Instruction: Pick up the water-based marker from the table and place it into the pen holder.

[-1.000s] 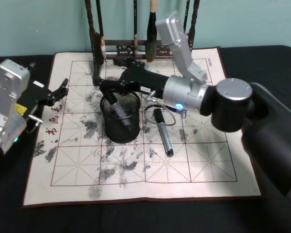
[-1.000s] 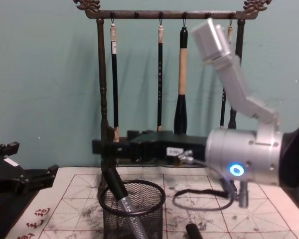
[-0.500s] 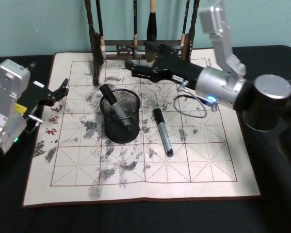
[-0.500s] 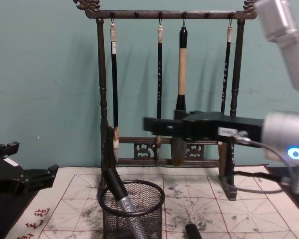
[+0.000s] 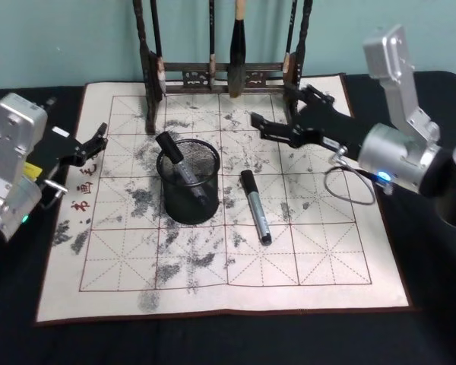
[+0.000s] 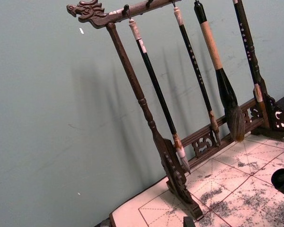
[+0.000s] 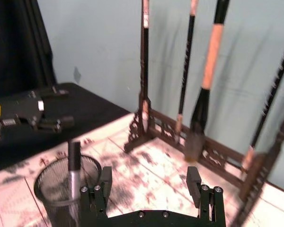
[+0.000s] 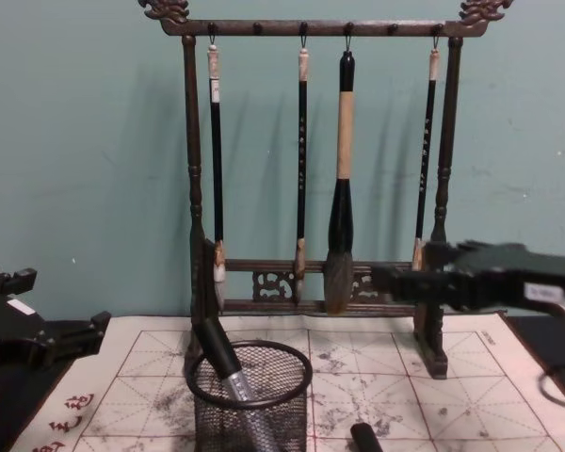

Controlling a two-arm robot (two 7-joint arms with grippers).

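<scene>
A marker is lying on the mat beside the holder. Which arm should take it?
Right. The right gripper hovers open over the mat near the marker; the left gripper sits at the mat's left edge, the pen holder in between.

The pen holder [image 5: 190, 190] is black metal wire mesh with a smooth solid rim. The marker inside [image 5: 184, 169] has a matt black plastic cap and a shiny grey barrel, as does the second marker [image 5: 255, 207]. The mat [image 5: 304, 251] looks like matt cream paper, ink-smudged. The brush rack [image 8: 193, 141] is dark, faintly glossy carved wood. The bench [image 5: 213, 342] is matt black.
</scene>
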